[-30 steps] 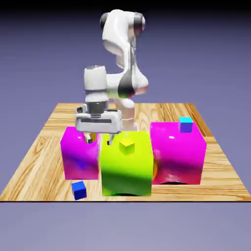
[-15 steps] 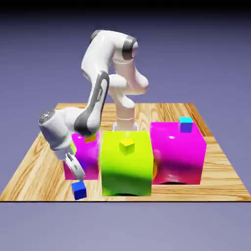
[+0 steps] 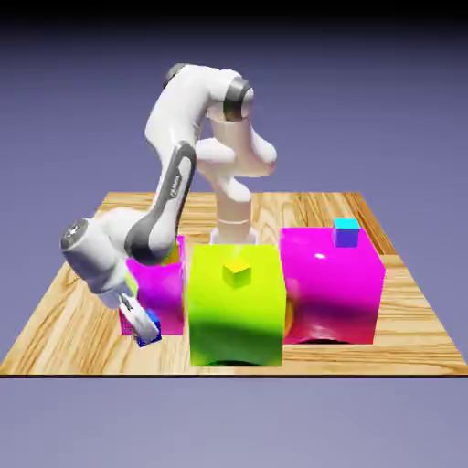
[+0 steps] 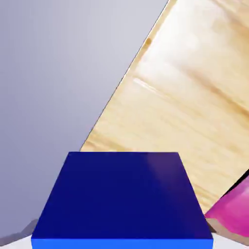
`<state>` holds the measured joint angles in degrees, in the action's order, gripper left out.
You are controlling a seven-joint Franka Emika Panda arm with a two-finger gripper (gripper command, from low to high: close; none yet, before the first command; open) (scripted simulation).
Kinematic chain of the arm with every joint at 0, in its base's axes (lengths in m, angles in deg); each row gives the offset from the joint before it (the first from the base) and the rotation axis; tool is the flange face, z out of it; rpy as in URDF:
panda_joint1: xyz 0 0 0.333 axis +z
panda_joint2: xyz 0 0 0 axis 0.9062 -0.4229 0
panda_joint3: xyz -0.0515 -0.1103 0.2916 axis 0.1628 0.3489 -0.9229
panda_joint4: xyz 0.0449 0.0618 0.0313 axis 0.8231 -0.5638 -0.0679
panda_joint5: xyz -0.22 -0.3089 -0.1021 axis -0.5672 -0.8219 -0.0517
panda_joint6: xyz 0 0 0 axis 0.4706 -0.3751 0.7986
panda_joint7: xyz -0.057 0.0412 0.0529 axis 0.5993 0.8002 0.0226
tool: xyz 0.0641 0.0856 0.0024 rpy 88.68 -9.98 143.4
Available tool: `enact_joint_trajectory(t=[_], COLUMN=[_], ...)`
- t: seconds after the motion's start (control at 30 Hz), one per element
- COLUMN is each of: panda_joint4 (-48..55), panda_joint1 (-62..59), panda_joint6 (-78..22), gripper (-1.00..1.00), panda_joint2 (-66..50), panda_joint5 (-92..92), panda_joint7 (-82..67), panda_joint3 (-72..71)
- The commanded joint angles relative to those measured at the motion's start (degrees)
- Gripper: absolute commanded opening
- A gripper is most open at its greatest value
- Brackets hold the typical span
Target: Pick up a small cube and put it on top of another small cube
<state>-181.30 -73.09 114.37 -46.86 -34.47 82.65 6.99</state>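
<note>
Laid out under flat, bright light: a worktop [image 3: 416,334] of pale wood with streaky yellow-brown grain, set before a plain blue-violet backdrop [image 3: 366,110] darkening to black along the top of the exterior view. Glossy and washed nearly white in one patch of wood in the hand view, with a straight worktop edge running slantwise against grey-violet. Closed on the dark-blue cube [image 4: 121,194], with the claw [image 3: 148,334] tilted, near the worktop's front edge, toward the front corner at the exterior view's left. Hard to tell there whether touching the wood or just above. Mostly covered by the claw in the exterior view; large in the hand view, hiding the fingertips and cut off at the bottom. Partly hidden behind the arm [image 3: 174,196]: the left magenta block [image 3: 164,294], with a yellowish patch near the top, too covered to make out. In plain sight farther along: the lime block [image 3: 236,315] under a small yellow cube [image 3: 237,272], then the right magenta block [image 3: 331,288] under a small cyan-topped cube [image 3: 346,234].
</note>
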Motion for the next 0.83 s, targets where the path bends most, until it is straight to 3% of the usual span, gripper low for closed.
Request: enact_joint_trajectory(t=[0.0, 0.3, 0.43, 0.5, 0.67, 0.7, 0.8], panda_joint4=[-0.49, -4.91, -7.51, -7.06, -17.16, -17.16, -13.01], panda_joint1=[0.16, 1.60, 5.33, 5.28, 4.98, 4.98, 5.10], panda_joint6=[-1.56, -15.44, -21.37, -21.01, -10.96, -10.96, -15.09], gripper=[-1.00, -1.00, -1.00, -1.00, -1.00, 1.00, 1.00], panda_joint2=[2.08, 20.77, 29.08, 29.70, 29.75, 29.75, 29.73], panda_joint5=[-1.77, -16.05, -25.65, -26.93, -27.29, -27.29, -27.15], panda_joint7=[-1.79, -18.45, -19.33, -17.25, -16.98, -16.98, -17.09], panda_joint3=[-0.30, -2.96, -1.89, -0.22, 0.12, 0.12, -0.02])
